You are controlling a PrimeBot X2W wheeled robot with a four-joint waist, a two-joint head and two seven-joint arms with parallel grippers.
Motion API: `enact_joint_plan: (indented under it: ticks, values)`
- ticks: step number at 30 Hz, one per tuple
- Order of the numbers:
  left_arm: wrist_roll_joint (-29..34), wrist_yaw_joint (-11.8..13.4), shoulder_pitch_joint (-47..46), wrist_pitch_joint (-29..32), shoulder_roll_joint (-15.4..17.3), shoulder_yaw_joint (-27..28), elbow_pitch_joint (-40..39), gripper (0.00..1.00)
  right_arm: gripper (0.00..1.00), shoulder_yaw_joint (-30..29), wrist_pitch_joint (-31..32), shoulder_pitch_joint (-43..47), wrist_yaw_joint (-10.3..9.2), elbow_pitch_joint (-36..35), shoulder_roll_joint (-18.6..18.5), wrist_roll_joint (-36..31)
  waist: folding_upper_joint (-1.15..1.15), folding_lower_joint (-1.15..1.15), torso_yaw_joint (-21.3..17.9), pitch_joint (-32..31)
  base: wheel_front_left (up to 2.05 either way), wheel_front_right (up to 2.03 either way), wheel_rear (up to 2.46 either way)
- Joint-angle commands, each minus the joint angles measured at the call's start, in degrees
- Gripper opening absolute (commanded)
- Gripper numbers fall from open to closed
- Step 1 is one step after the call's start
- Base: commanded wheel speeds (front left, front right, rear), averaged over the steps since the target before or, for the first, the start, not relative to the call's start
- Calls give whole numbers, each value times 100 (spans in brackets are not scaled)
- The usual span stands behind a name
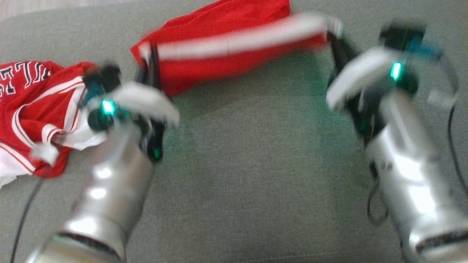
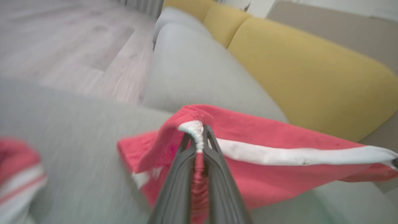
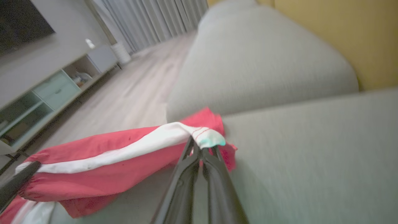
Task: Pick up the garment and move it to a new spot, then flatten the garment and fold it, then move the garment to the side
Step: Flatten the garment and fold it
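Head view blurred, wrist views sharper. The garment (image 1: 204,25), red with a white stripe (image 1: 237,42) along one edge, is strung between the two arms over the grey sofa seat (image 1: 256,164), towards its far side. The left fingers (image 2: 189,155) are pinched together on one end of the striped edge, with a gathered ridge of red cloth running down between them and the white hem bunched at their tips. The right fingers (image 3: 196,158) are clamped on the other end, where a pale flap of the hem sticks out just past the tips. Between the two grips the stripe runs nearly taut, and the red cloth hangs below it. We cannot tell whether its lower fold touches the seat. In the right wrist view the tip of the other arm's finger (image 3: 15,183) shows at the far end of the stripe. A second piece, a red and white jersey (image 1: 36,102) with lettering, lies crumpled on the seat to the robot's left, just beside the left forearm and apart from the held garment. Yellow back cushions (image 2: 311,68) stand behind the seat. Beyond the sofa we note a pale wood floor (image 2: 62,46), curtains (image 3: 155,21) and a low shelf unit (image 3: 46,93).
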Motion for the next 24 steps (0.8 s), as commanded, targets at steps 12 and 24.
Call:
enact_joint_plan:
  ticks: [12, 24]
  values:
    - [-196, -33, 1632, -118, 202, -809, -1348, 0, 0, 510, -801, 2160, -4, -558, -319, 497, 0, -1, 200, -227, 0, 0, 0]
    - [297, 981, 4519, 706, 1483, -694, -5933, 0, 0, -1625, 1619, 5833, -4, -5576, -196, -677, 0, -1, 418, -736, 0, 0, 0]
